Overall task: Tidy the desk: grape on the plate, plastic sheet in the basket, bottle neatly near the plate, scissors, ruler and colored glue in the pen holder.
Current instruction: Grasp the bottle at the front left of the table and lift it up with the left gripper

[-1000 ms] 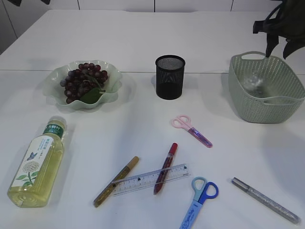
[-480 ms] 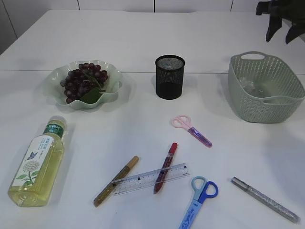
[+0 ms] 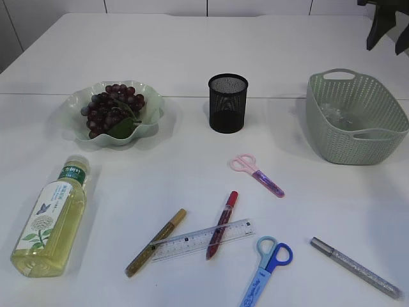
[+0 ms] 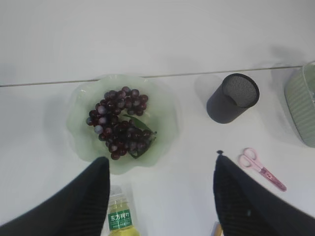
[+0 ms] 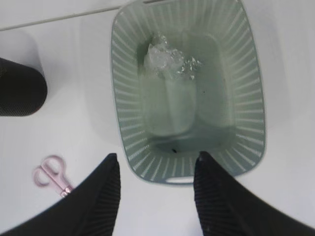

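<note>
Dark grapes lie on the green plate. The bottle lies on its side at front left. A crumpled plastic sheet rests in the basket. Pink scissors, blue scissors, a clear ruler and red, gold and silver glue pens lie on the table before the black pen holder. My right gripper hangs open and empty high over the basket's near rim. My left gripper is open and empty above the plate and bottle cap.
The red glue pen lies across the ruler, and the gold pen's body touches the ruler's left end. A table seam runs behind the plate. Only the tips of the right gripper show in the exterior view, at the top right corner.
My right gripper has risen up and to the right, away from the basket, nearly leaving the exterior view. The plastic sheet stays in the basket. My left gripper has also risen, out of the exterior view; nothing else has moved.
</note>
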`<state>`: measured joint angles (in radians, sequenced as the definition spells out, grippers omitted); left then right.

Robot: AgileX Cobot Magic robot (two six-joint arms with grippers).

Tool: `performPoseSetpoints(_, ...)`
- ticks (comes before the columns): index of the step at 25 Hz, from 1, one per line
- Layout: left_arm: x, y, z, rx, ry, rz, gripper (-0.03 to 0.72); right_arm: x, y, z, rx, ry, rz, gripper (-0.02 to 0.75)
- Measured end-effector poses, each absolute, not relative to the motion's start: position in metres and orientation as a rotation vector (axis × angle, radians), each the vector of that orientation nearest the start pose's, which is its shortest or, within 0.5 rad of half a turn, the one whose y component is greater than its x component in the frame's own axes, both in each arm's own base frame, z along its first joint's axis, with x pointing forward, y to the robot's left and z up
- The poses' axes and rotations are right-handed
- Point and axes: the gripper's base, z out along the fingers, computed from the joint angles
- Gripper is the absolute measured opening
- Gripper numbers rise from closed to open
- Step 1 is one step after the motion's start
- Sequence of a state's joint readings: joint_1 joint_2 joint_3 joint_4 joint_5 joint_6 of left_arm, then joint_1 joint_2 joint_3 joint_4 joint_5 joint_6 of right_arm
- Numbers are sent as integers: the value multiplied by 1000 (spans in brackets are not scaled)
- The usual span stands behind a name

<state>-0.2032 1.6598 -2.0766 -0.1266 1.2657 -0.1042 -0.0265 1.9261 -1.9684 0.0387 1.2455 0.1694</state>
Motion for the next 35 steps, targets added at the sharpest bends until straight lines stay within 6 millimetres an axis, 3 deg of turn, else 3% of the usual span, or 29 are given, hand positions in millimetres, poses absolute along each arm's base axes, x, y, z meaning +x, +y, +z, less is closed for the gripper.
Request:
performPoseSetpoints(6, 309, -75, 458, 127, 2435, -306, 490, 375, -4, 361, 258, 2693, 137, 396)
performPoseSetpoints(11, 293, -72, 440, 116, 2508, -301, 481, 329, 6, 368, 255, 2709, 269, 396)
performPoseSetpoints(19, 283, -68, 418, 88, 2588, -269, 500, 263, 9, 347, 233, 2793, 276, 396)
performPoseSetpoints(25, 284, -75, 396, 18, 2669, -280, 509, 247, 10, 349, 173, 2784, 268, 396)
performPoseSetpoints(35, 326, -88, 338, 33, 2830, -144, 510, 245, 12, 350, 131, 2782, 265, 396)
